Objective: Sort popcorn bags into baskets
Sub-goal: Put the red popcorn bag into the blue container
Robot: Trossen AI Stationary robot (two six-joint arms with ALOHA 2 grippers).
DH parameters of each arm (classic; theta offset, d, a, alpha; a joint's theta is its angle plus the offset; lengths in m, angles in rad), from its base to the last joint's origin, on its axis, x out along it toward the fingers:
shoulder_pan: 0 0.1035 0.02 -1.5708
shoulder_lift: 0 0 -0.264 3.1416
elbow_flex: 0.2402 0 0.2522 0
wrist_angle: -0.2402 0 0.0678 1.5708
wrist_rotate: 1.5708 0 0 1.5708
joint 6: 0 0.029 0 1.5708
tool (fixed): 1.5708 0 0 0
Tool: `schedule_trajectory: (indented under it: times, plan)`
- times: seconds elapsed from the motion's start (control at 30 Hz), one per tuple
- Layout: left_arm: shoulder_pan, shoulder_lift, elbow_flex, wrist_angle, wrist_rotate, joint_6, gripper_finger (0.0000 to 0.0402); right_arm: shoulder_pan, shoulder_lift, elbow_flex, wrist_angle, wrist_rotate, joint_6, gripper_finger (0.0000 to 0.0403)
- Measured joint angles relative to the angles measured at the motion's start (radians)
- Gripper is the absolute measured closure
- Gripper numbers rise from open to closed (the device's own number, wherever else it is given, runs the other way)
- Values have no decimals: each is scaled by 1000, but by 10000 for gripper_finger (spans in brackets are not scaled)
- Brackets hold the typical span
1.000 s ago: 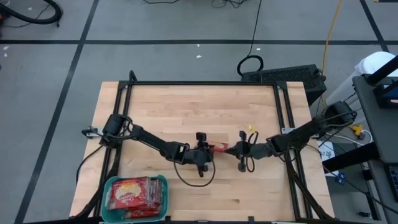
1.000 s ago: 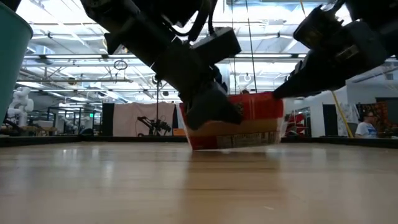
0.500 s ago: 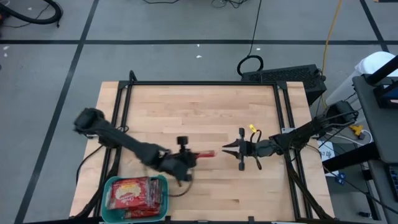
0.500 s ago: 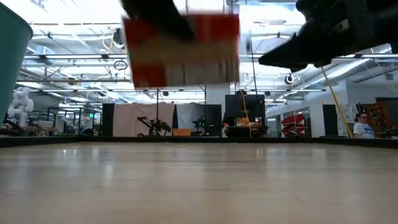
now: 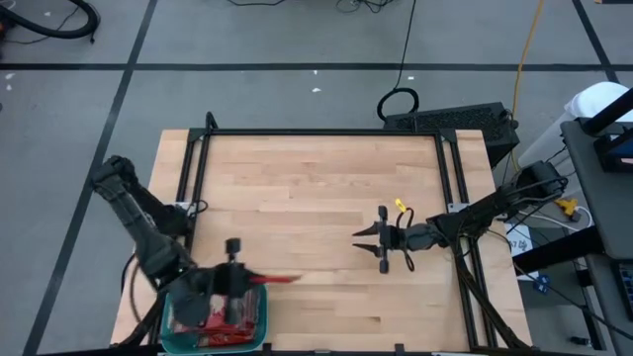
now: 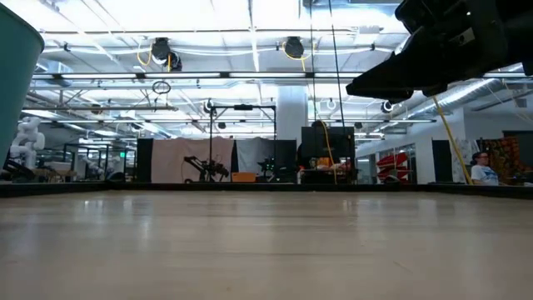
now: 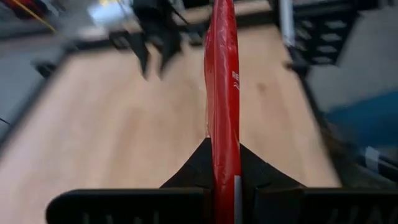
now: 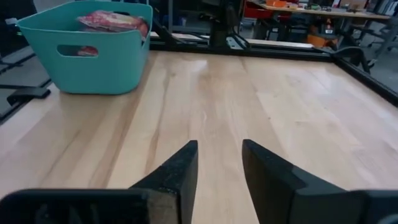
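Wooden table (image 5: 316, 198) carries the teal basket (image 5: 259, 314) at its seven o'clock corner, with red popcorn bags (image 5: 206, 318) piled inside; the right wrist view shows them heaped above the rim of the basket. Over that basket hangs the left gripper (image 5: 237, 284), its fingers (image 7: 193, 171) shut tight on one popcorn bag (image 5: 275, 281), which stands edge-up between them and juts out past the fingertips toward three o'clock, beyond the basket's rim and above bare wood. From the left wrist the bag runs as a thin red strip straight out from the closed pinch. Off toward four o'clock of the table's middle, well apart from the basket, the right gripper (image 5: 359, 234) hovers with its fingers (image 8: 176, 171) parted and holding nothing.
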Motion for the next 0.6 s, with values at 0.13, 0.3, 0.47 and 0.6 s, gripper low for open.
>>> schedule_trajectory:
  times: [0.13, 0.3, 0.47, 0.6]
  plan:
    - [-101, -3, -1, -104, 73, -214, 380, 2, 0, 0, -5, -1, 20, 284]
    - [-217, -4, -1, -152, 81, -377, 381, 2, 0, 0, -16, -1, 33, 284]
    - [-294, -5, -1, -333, 111, -607, 381, 1, 0, 0, -25, -1, 33, 284]
    - [-339, -4, -1, -453, 189, -801, 381, 2, 0, 0, -43, -1, 33, 284]
